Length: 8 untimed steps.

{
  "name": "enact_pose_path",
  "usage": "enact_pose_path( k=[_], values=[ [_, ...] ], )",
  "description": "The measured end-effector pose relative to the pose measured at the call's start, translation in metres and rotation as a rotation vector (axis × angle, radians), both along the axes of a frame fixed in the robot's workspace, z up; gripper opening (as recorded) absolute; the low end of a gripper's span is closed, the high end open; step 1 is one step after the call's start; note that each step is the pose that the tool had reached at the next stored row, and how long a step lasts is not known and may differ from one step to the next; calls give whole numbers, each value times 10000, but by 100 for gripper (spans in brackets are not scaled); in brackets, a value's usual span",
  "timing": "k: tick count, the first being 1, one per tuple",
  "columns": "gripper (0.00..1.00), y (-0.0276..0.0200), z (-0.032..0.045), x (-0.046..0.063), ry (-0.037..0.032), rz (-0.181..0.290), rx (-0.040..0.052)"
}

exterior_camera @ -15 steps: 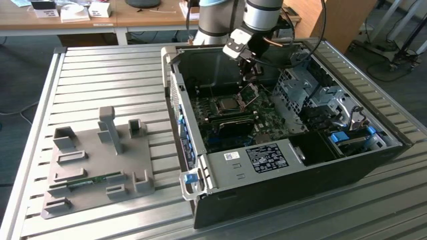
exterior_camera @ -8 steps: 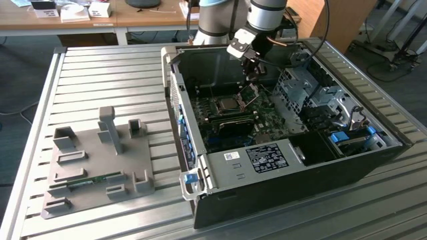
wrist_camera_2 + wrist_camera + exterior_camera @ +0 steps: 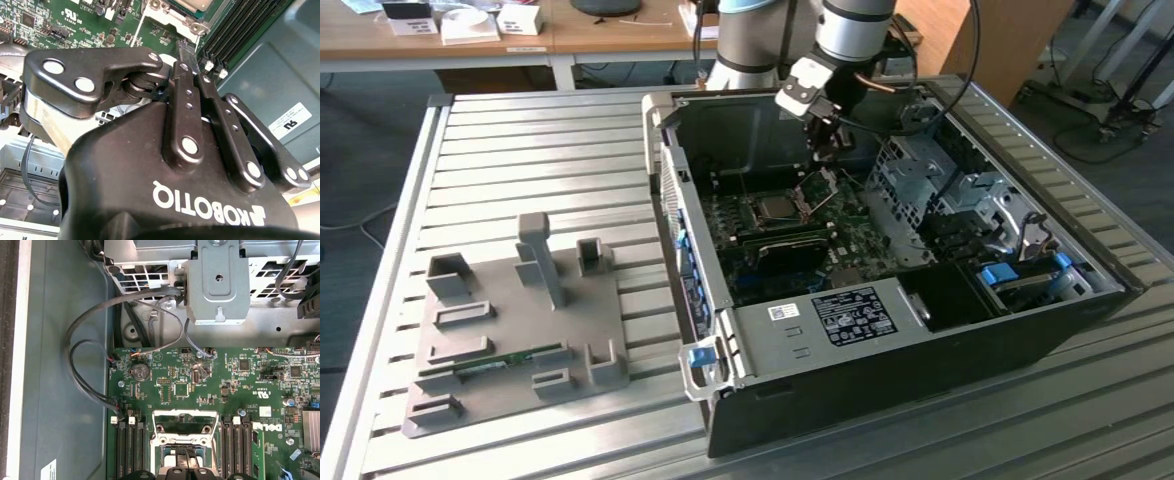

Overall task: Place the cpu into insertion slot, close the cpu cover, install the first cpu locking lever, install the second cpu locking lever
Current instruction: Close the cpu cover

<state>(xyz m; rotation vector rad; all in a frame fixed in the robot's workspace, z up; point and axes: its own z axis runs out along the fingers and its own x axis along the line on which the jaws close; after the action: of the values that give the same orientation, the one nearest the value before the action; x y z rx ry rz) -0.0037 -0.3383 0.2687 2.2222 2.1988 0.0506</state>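
Your hand (image 3: 825, 158) hangs inside the open grey computer case (image 3: 881, 380), its fingers (image 3: 181, 100) drawn narrow and the tips all but meeting; nothing is pinched between them. Just under those tips, in the exterior view, the cpu cover (image 3: 819, 190) stands tilted up off the motherboard (image 3: 210, 375), rising from the side of the insertion slot (image 3: 167, 16) that faces the exterior view's right. It is touching the hand or very nearly so. The cpu (image 3: 774, 207) lies flat inside the slot, its pale top bare to the camera, below the hand and toward the exterior view's left of it. So the chip looks seated and the cover not yet down, and the work appears to stand at the cover step. The raised plate leans between hand and chip. Long black memory slots (image 3: 240, 25) run alongside the slot. The case sits at the slatted table's (image 3: 520, 150) right half in the exterior view, well apart from a grey fixture plate (image 3: 520, 320) near the opposite edge.
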Motion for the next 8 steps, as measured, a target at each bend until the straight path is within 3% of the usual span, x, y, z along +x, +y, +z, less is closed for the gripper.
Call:
enact_pose_path(
  k=[8],
  values=[
    [11, 0, 0, 29, -1, -1, 0]
  ],
)
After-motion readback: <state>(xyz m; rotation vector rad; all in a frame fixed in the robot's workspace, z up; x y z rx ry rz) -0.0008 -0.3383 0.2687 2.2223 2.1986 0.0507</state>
